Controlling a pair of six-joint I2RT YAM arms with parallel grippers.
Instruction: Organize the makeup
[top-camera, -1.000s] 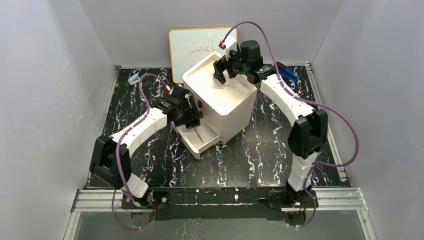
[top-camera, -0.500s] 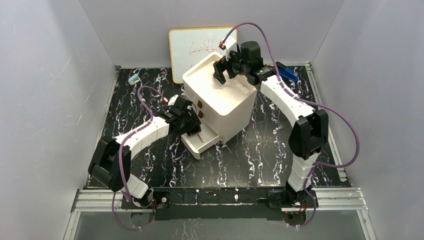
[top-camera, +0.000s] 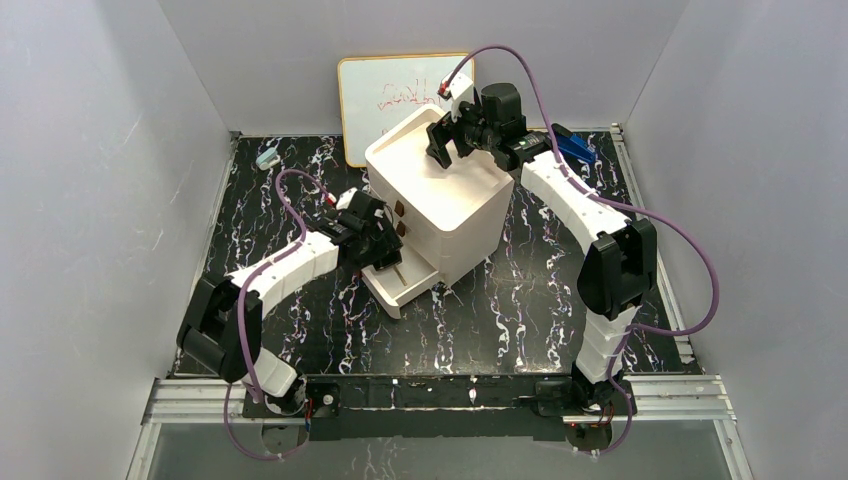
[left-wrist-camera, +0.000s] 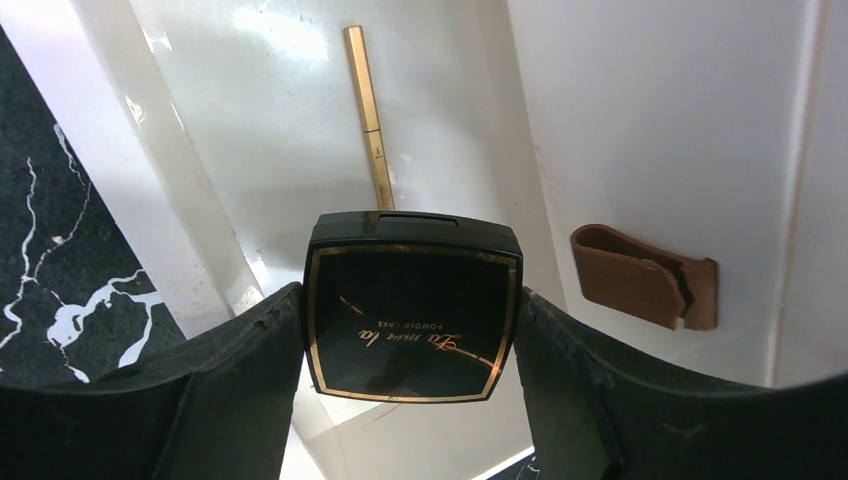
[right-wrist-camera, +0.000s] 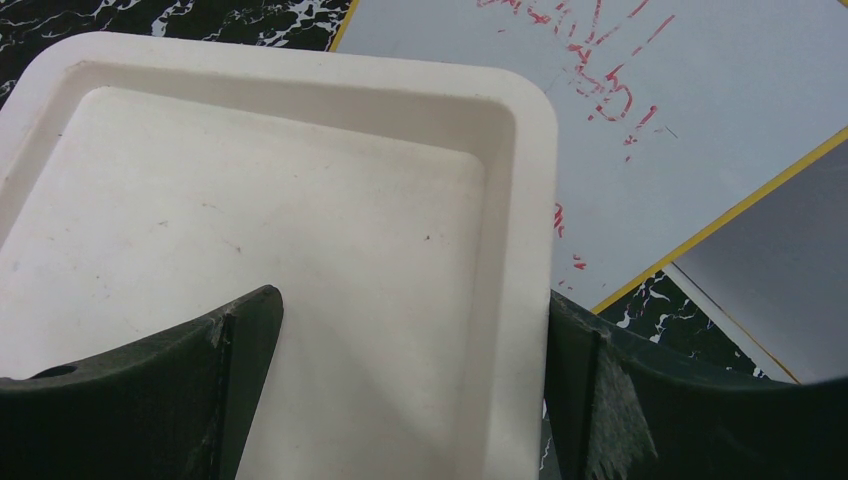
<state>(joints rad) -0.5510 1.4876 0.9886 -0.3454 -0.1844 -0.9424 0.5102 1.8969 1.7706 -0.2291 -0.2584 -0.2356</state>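
- Marbled black worktop (top-camera: 520, 290), grey walls; whiteboard (top-camera: 390, 95) at back.
- White organiser box (top-camera: 455, 215), centre; bottom drawer (top-camera: 395, 295) pulled out.
- L tool (left-wrist-camera: 410, 320): I've got it clamped on dark square compact (left-wrist-camera: 412, 345), over the drawer.
- 1x thin gold stick (left-wrist-camera: 368, 110): lying flat in drawer.
- Brown pull tab (left-wrist-camera: 645, 290): on box front, right of compact in my L wrist cam.
- R tool (right-wrist-camera: 415, 315): jaws wide, nothing held, over box's top tray (right-wrist-camera: 522, 200).

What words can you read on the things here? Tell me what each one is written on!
"POWDER CAKE": small gold print on the dark square compact, upside down in the left wrist view.
Gold curly writing beside it on the compact: probably a brand, too swirly to read.
Red scribbles on the whiteboard: no clear letters.
Tiny mark on the gold stick: too small to read.
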